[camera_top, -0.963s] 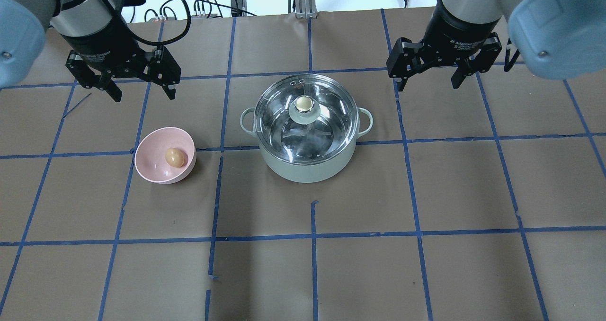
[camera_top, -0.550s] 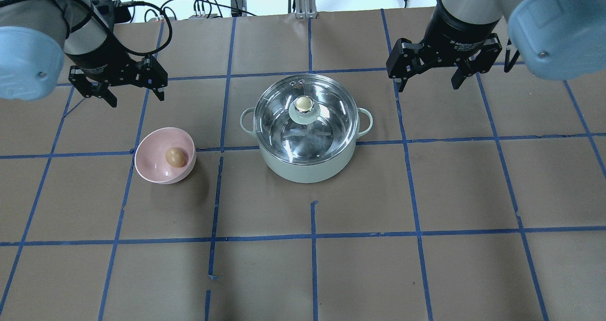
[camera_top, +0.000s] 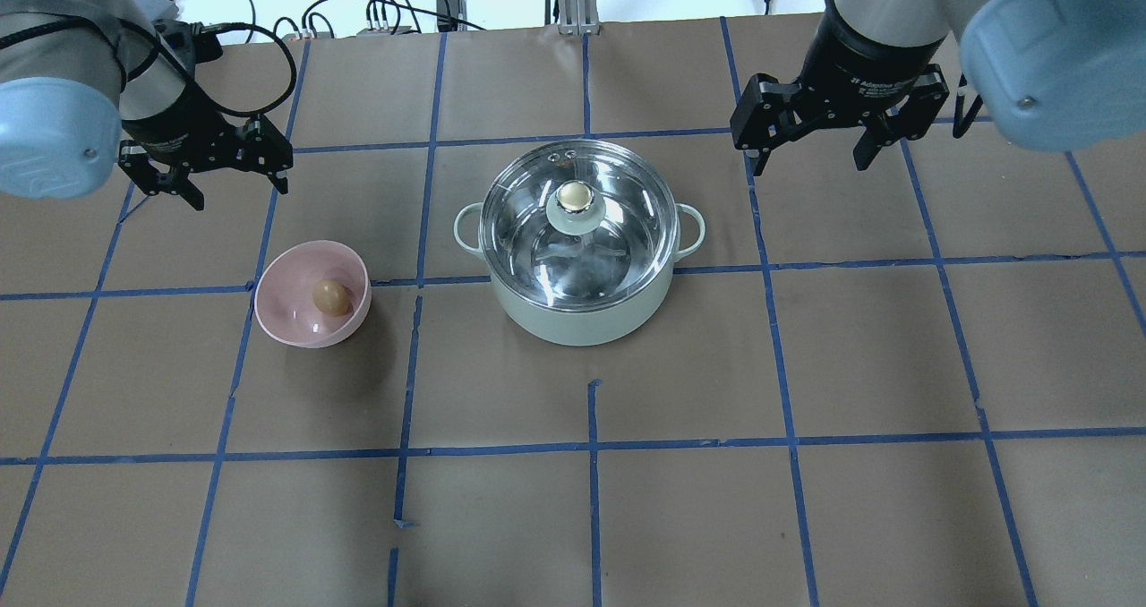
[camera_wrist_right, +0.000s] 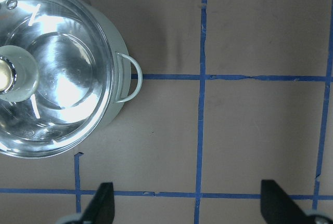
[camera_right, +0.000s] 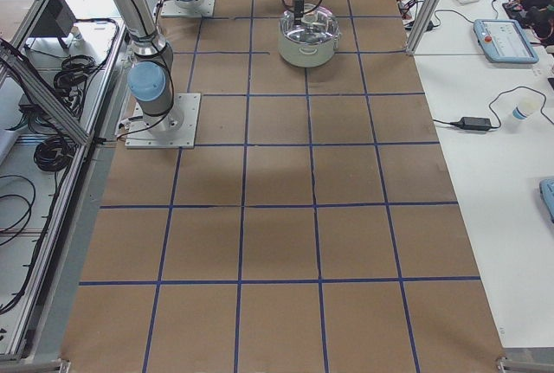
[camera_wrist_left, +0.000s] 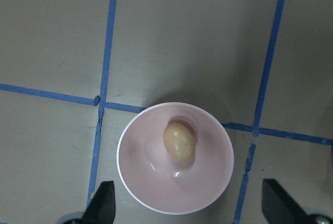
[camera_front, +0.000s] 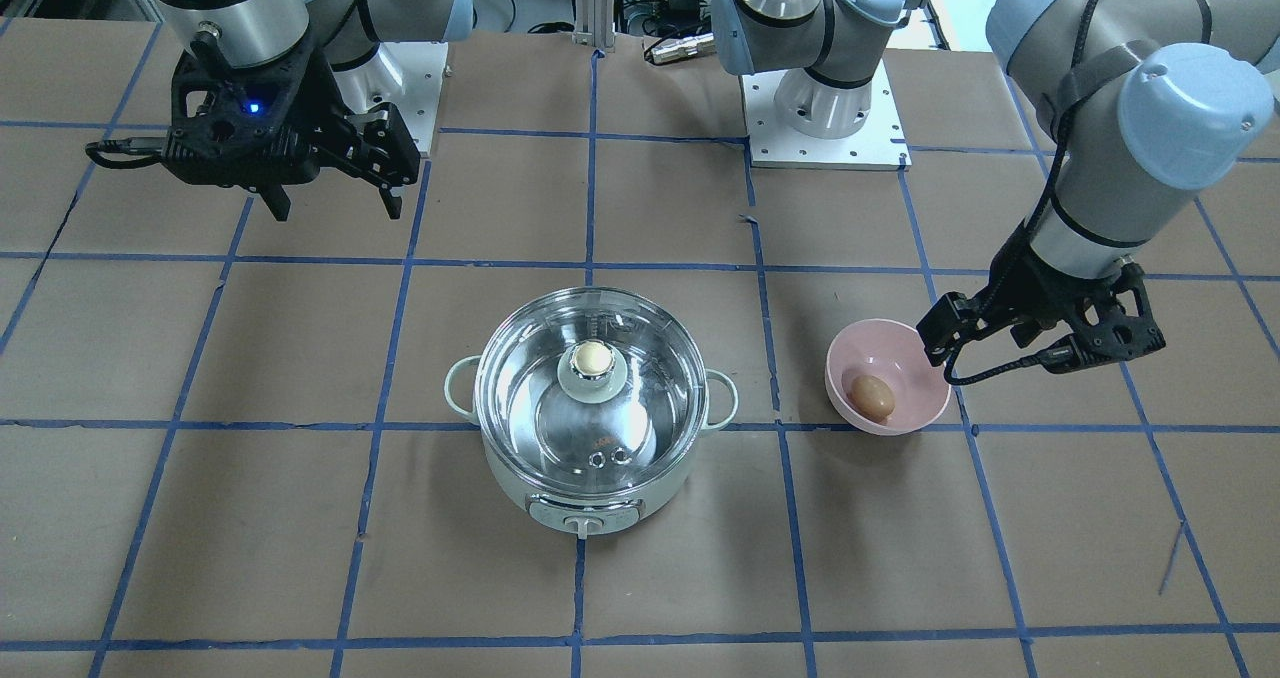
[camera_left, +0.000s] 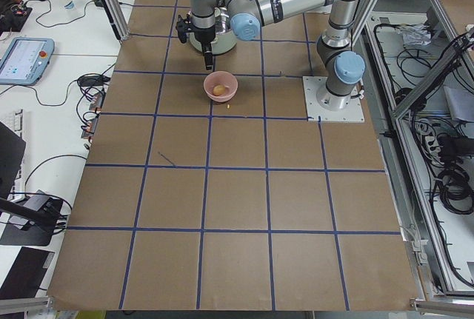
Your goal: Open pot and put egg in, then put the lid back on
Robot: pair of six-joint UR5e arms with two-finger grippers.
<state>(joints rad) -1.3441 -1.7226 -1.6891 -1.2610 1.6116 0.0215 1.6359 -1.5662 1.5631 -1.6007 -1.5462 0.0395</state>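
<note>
The mint-green pot [camera_top: 580, 322] stands mid-table with the glass lid [camera_top: 618, 222] closed on it, its cream knob [camera_top: 574, 197] at the centre. The brown egg [camera_top: 330, 296] lies in a pink bowl [camera_top: 291, 319] to the pot's left. My left gripper [camera_top: 239, 193] is open and empty, above the bowl. Its wrist view shows the egg [camera_wrist_left: 179, 141] in the bowl [camera_wrist_left: 130, 177], just ahead of the fingertips [camera_wrist_left: 102, 203]. My right gripper [camera_top: 810, 164] is open and empty, high behind and right of the pot. Its wrist view shows the lid [camera_wrist_right: 57, 89] at the left.
Brown paper with blue tape grid lines covers the table [camera_top: 591, 500]. The arm bases [camera_front: 825, 108] stand at the robot's side. Cables lie along the table's far edge [camera_top: 403, 7]. The pot's control knob [camera_front: 585, 525] faces away from the robot.
My left gripper has moved left and lower, towards the pink bowl. My right gripper, the pot, the lid and the egg have not moved.
</note>
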